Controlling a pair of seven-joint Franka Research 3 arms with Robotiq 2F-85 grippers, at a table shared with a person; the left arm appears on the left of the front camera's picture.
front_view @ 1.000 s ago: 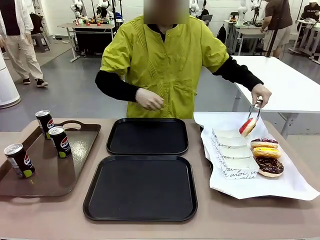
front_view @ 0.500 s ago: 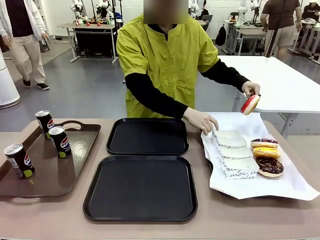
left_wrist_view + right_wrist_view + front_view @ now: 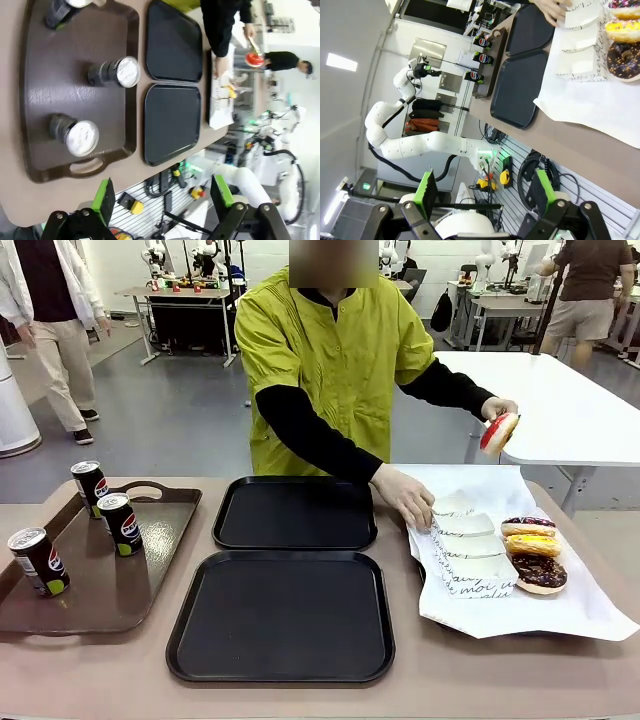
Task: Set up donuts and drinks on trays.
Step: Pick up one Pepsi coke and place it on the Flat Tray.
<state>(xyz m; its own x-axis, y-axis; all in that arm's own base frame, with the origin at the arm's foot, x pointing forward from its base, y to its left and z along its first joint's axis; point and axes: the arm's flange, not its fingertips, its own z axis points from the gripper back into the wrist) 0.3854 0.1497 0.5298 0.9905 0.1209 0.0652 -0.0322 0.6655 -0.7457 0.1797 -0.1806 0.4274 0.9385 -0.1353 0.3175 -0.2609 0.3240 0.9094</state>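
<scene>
— Front view first: where does everything stand?
— The far black tray (image 3: 295,512) and the near black tray (image 3: 281,615) lie mid-table, one behind the other. Three Pepsi cans (image 3: 120,523) stand upright on the brown handled tray (image 3: 110,590) at the left. At the right, three donuts (image 3: 534,545) sit in a row on white paper (image 3: 580,605), just beside flat white boxes (image 3: 470,565).
— And the person?
— One hand (image 3: 408,497) rests on the farthest box. The raised hand (image 3: 497,407) holds a red-glazed donut (image 3: 498,434) above the table's right end.
— Left wrist view?
— The left gripper (image 3: 162,197) hangs high above the table's left end and looks down on the cans. Its green pads are spread wide with nothing between them.
— Right wrist view?
— The right gripper (image 3: 482,192) is spread wide as well and holds nothing. It is well apart from the donuts and boxes, which lie at the top right of that picture.
</scene>
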